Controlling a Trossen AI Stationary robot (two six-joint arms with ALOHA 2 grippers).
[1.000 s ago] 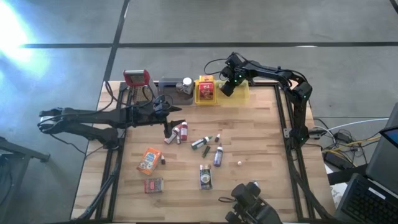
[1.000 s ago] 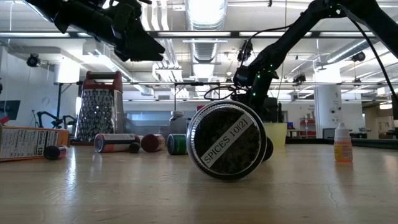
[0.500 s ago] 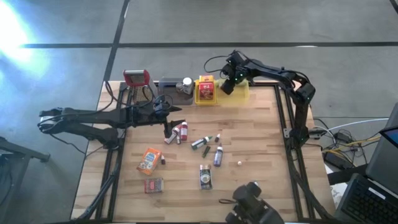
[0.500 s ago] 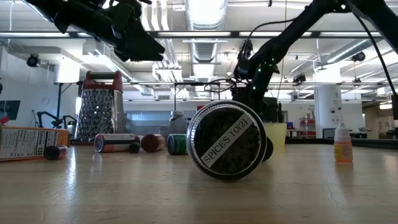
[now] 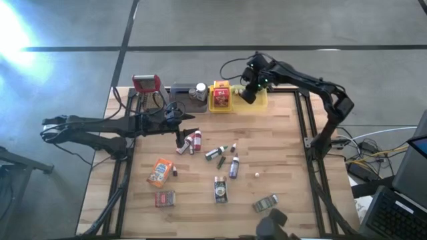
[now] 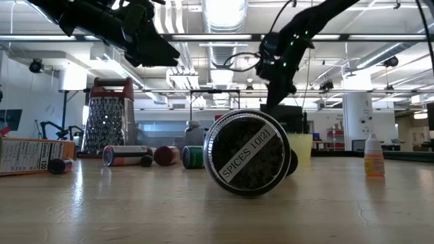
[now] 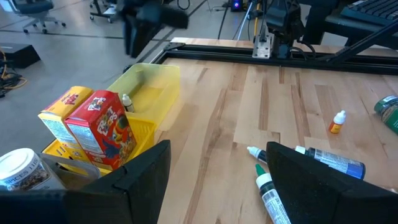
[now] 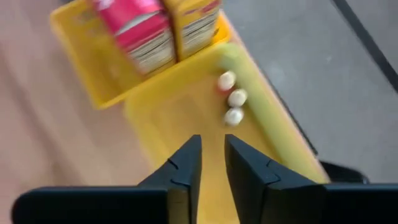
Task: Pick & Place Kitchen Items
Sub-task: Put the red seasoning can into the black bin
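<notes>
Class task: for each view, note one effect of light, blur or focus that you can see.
High view: strong glare whitens the floor's upper left corner.
Low view: ceiling lights blow out; the spice tin is sharp.
Left wrist view: the far arm smears.
Right wrist view: motion blur softens the yellow tray and cartons.

The pale wooden-plank counter (image 5: 280,143) carries a row of containers along its far edge: a red-topped metal grater (image 5: 147,84) towards the far left corner, then a grey tray (image 5: 181,91) holding a white-capped jar (image 5: 200,90), then a yellow plastic tray (image 5: 257,101) with red and yellow cartons (image 5: 221,96) standing in it. Loose on the boards around the middle lie several small spice bottles (image 5: 193,141), a dropper bottle with a green tip (image 5: 215,153) and a blue-labelled bottle (image 5: 234,167). Nearer the left edge lie an orange packet (image 5: 160,172) and a small red packet (image 5: 165,198). Towards the near edge lie a dark-labelled tin (image 5: 220,189) and a round spice tin (image 5: 265,203) on its side.
</notes>
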